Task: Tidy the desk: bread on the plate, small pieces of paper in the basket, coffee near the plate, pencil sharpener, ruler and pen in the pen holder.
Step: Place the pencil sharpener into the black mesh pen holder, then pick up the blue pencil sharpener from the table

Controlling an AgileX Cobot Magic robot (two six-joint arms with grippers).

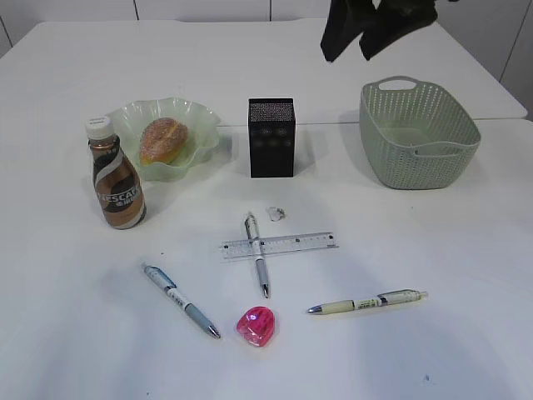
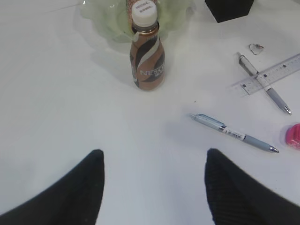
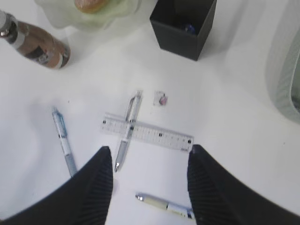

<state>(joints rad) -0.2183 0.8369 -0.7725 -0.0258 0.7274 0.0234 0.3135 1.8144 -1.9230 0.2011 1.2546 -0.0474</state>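
Note:
The bread (image 1: 162, 137) lies in the green plate (image 1: 202, 119), and the coffee (image 1: 117, 179) stands upright just left of it. Behind the ruler stands the black pen holder (image 1: 271, 137), with the basket (image 1: 416, 133) at right. A small piece of paper (image 1: 276, 214) lies near the clear ruler (image 1: 279, 245), which one pen (image 1: 256, 265) crosses. Two more pens (image 1: 180, 300) (image 1: 366, 302) flank the pink pencil sharpener (image 1: 256, 325). My right gripper (image 3: 150, 150) hangs open and empty above the ruler (image 3: 150, 133). My left gripper (image 2: 153, 161) is open over bare desk, short of the coffee (image 2: 147, 56).
The desk's (image 1: 466, 350) far edge runs behind the basket, where a second white table adjoins. My right arm (image 1: 379, 25) hangs dark at the top of the exterior view, above the basket's left side. The left arm is outside that view.

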